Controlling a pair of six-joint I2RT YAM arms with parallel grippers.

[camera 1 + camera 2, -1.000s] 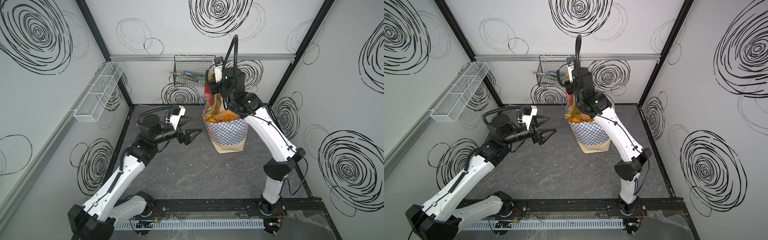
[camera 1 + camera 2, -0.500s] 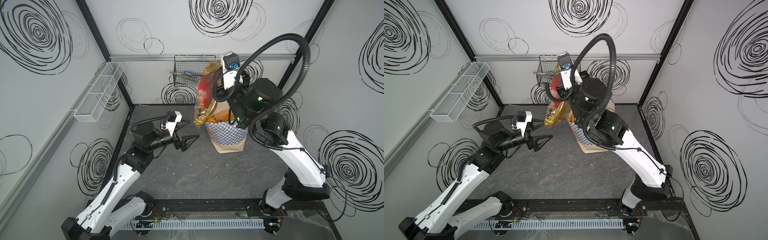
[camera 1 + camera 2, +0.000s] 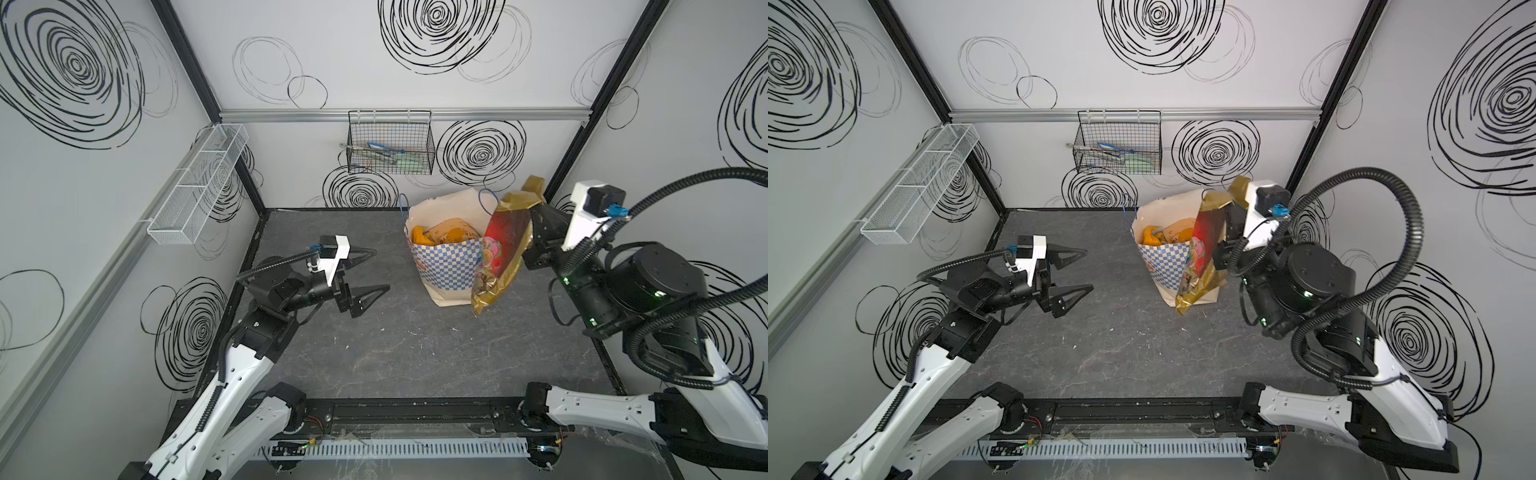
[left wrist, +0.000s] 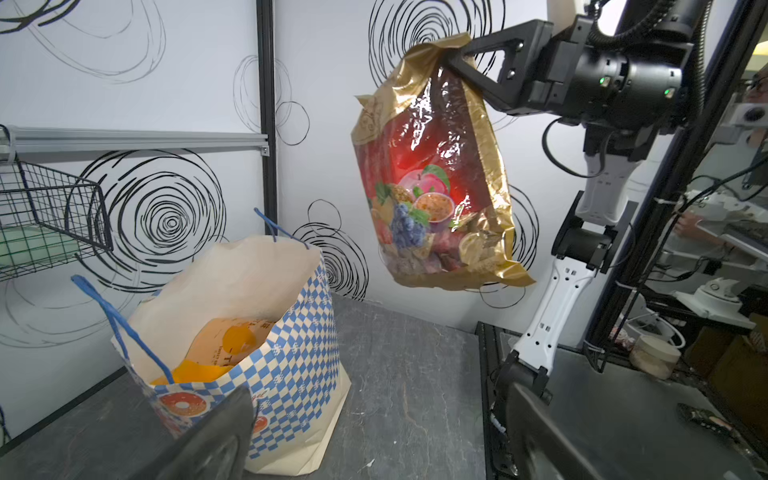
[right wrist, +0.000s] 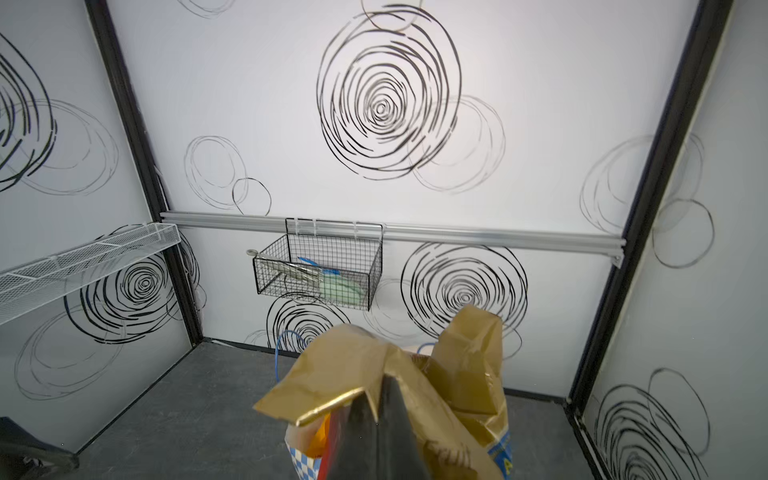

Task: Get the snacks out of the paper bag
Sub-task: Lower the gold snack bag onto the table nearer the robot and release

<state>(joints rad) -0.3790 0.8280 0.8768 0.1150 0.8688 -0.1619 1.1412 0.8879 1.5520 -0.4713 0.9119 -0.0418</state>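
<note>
Right tool (image 4: 448, 58): closed tight on the crumpled top edge of the gold packet (image 4: 432, 178); nothing else in its grip.
Gold packet vs. right tool: hangs straight down from the fingertips, with the red panel and fruit pictures facing the left wrist camera. From the right wrist camera the gold top (image 5: 361, 374) bunches on both sides of the closed fingers.
Gold packet, location: fully outside the paper bag (image 4: 291, 353), in the air off the bag's right side. The left wrist view shows a gap between packet and bag, and the packet's lower edge clear of the surface (image 3: 415, 353). In both top views (image 3: 505, 245) (image 3: 1202, 245) it overlaps the bag's right wall.
Paper bag: upright at the back of the surface, mouth open, blue cord handles standing up.
Snacks in the bag: a tan-orange packet (image 4: 232, 340) and an orange-yellow packet (image 4: 191, 372) show below the rim; no count possible.
Left tool (image 3: 380, 268): jaws spread wide, empty, pointing at the bag from its left and well apart from it.
Wire basket (image 3: 390, 143): hangs on the back wall rail, above and behind the bag.
</note>
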